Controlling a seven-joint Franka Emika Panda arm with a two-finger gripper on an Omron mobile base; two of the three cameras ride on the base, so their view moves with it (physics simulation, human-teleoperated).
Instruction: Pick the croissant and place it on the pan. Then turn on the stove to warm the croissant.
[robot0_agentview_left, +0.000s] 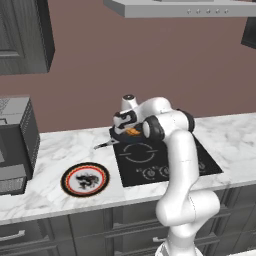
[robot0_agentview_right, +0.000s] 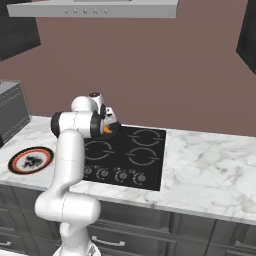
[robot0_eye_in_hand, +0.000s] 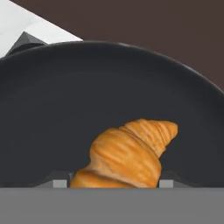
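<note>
- Gripping the croissant (robot0_eye_in_hand: 127, 155) between its two fingertips, the hand (robot0_eye_in_hand: 114, 183) hangs low over the pan (robot0_eye_in_hand: 52, 113); the hand view shows the pastry wedged between the small grey tips, with the pan's black floor spread behind it.
- From the left base view, the hand (robot0_agentview_left: 127, 131) sits above the rear left burner of the stove (robot0_agentview_left: 150, 160), with a sliver of orange croissant (robot0_agentview_left: 133, 132) showing under it and the pan (robot0_agentview_left: 120, 137) beneath, its thin handle pointing out over the marble bench (robot0_agentview_left: 50, 145).
- The right base view agrees: the croissant (robot0_agentview_right: 107, 129) shows as a small orange speck at the hand (robot0_agentview_right: 106, 122), over the stove's (robot0_agentview_right: 130, 155) back left corner.
- I cannot tell whether the croissant already touches the pan floor or hangs just above it.
- Judged risk: letting go while the pastry is off the floor could make it roll or bounce toward the rim.
- Another risk: the fingertips grip only the wide end, so the curved tip may swing and drag the pastry sideways as the grip lets go.
- Pressing down too far could shove the pan along the glass top or tip it by its handle.
- The knobs (robot0_agentview_left: 155, 172) lie along the stove's front edge, so the reach for them has to clear the pan; a low sweep could clip its rim.
- The plate (robot0_agentview_left: 85, 179) on the bench, well to the left, looks out of harm's way.
</note>
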